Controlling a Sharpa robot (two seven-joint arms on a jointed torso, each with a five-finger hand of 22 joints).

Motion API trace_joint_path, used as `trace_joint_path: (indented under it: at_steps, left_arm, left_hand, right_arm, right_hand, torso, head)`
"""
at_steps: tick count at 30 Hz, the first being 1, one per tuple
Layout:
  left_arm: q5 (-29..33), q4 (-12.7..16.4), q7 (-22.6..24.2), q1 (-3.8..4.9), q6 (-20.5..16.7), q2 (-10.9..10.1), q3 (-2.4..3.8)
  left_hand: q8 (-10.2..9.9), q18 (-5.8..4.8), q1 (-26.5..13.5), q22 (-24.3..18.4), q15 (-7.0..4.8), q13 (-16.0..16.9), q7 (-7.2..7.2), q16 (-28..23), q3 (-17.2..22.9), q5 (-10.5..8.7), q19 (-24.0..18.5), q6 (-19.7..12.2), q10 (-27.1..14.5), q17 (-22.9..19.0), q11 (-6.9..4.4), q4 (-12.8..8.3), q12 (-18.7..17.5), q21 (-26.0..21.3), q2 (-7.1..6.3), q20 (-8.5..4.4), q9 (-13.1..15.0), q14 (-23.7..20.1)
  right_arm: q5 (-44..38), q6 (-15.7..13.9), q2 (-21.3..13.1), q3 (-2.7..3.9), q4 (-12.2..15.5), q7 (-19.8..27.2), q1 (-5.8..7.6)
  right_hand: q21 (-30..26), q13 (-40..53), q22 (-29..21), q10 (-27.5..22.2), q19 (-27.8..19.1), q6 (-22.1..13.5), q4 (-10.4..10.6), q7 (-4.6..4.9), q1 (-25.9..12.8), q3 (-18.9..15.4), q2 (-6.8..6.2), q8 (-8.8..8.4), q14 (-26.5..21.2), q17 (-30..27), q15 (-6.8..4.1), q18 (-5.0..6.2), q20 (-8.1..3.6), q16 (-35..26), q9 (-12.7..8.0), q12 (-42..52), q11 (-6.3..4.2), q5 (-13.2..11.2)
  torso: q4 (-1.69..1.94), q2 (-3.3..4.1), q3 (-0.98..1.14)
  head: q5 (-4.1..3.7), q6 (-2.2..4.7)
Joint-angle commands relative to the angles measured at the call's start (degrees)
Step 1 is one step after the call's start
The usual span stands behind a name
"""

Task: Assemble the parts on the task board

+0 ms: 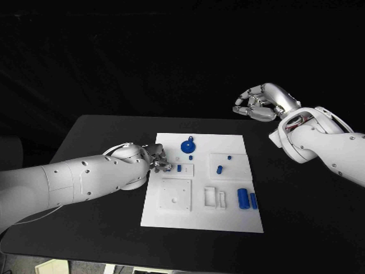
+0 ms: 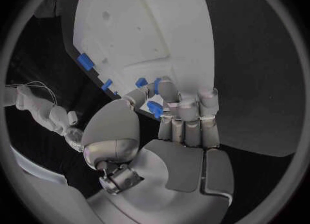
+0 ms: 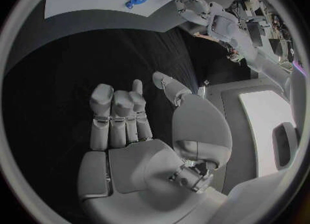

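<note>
Left robot hand (image 1: 155,157) pinches a blue part (image 2: 154,109) (small) — over the task board (image 1: 232,220).

A black table (image 1: 108,228) stands against a dark background, a pale floor beneath its near edge.
</note>
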Motion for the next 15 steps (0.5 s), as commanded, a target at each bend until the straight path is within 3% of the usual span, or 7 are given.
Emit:
trace_joint_path:
  at_steps: [1,7,9,12,14,15]
  left_arm:
    - [0.41,-0.12,0.03,-0.46,1.65,0.16,-0.29]
    - [0.41,-0.29,0.01,-0.46,1.47,0.25,-0.29]
    - [0.41,-0.36,0.01,-0.46,1.48,0.26,-0.29]
    - [0.41,-0.48,-0.05,-0.46,1.41,0.3,-0.29]
    - [0.42,-0.54,-0.03,-0.46,1.45,0.3,-0.29]
    - [0.5,-0.58,-0.04,-0.46,1.43,0.31,-0.29]
  left_hand:
    - [-0.08,0.41,-0.08,0.12,-2.06,0.11,0.34,-0.38,0.62,-0.37,0.47,0.14,0.13,0.06,-0.13,0.01,-0.32,-0.34,-0.55,-6.07,-0.07,1.71]
    - [0.02,0.47,-0.3,0.17,-2.07,0.2,0.33,-0.48,0.61,-2.76,0.49,0.08,0.11,0.15,-0.13,1.3,-0.39,-0.4,-1.06,-6.08,-0.22,1.74]
    - [0.07,0.52,-0.38,0.19,-2.08,0.25,0.3,-0.55,0.66,-4.95,0.49,0.01,0.1,0.19,-0.13,2.1,-0.42,-0.45,-1.49,-6.09,-0.29,1.74]
    - [0.12,0.53,-0.55,0.22,-2.08,0.29,0.32,-0.6,0.69,-6.11,0.5,-0.05,0.08,0.24,-0.13,2.91,-0.46,-0.49,-1.98,-6.08,-0.35,1.74]
    - [0.19,0.55,-1.11,0.22,-2.08,0.33,0.33,-0.65,0.66,-8.58,0.51,-0.1,0.08,0.28,-0.14,4.19,-0.5,-0.55,-2.56,-6.07,-0.41,1.74]
    - [0.22,0.54,-1.53,0.24,-2.08,0.35,0.33,-0.67,0.58,-8.69,0.49,-0.12,0.06,0.31,-0.13,4.76,-0.52,-0.57,-2.59,-6.05,-0.43,1.74]
  right_arm:
    - [-0.04,0.55,0.03,0.03,0.03,0.45,0.01]
    - [-0.03,0.55,0.04,0.03,-0.01,0.46,0.01]
    - [-0.02,0.54,0.03,0.03,-0.02,0.45,0.01]
    - [-0.01,0.55,0.04,0.03,-0.02,0.46,0.01]
    - [-0.01,0.58,0.06,0.03,-0.04,0.46,0.01]
    - [0.0,0.62,0.06,0.03,-0.04,0.45,0.01]
  right_hand:
    - [-0.26,-0.06,0.31,-0.5,0.1,0.07,0.4,0.45,0.18,-0.05,0.12,-0.21,0.18,0.05,-0.17,4.92,-0.47,-0.35,0.06,-0.36,-0.1,0.31]
    - [-0.27,-0.07,0.32,-0.5,0.11,0.07,0.48,0.45,0.12,-0.07,0.13,-0.22,0.18,0.06,-0.17,4.92,-0.47,-0.36,0.06,-0.36,-0.09,0.42]
    - [-0.28,-0.07,0.32,-0.5,0.11,0.07,0.5,0.45,0.1,-0.08,0.14,-0.23,0.18,0.06,-0.17,4.92,-0.47,-0.36,0.06,-0.36,-0.09,0.44]
    - [-0.28,-0.07,0.32,-0.5,0.11,0.08,0.53,0.45,0.08,-0.09,0.14,-0.23,0.18,0.07,-0.17,4.92,-0.47,-0.36,0.07,-0.36,-0.09,0.47]
    - [-0.28,-0.07,0.32,-0.5,0.12,0.08,0.57,0.45,0.05,-0.1,0.14,-0.24,0.18,0.07,-0.17,4.92,-0.47,-0.36,0.07,-0.36,-0.09,0.5]
    - [-0.29,-0.07,0.32,-0.5,0.12,0.08,0.6,0.45,0.02,-0.11,0.15,-0.24,0.18,0.07,-0.17,4.92,-0.47,-0.37,0.07,-0.37,-0.09,0.52]
  torso:
    - [0.01,0.0,-0.01]
    - [0.03,0.0,-0.02]
    - [0.03,0.01,-0.02]
    - [0.02,0.02,-0.01]
    - [0.0,0.0,0.01]
    - [0.0,0.0,0.01]
  head:
    - [-0.04,0.03]
    - [-0.11,0.04]
    - [-0.12,0.04]
    - [-0.12,0.02]
    - [-0.12,0.03]
    - [-0.12,0.03]
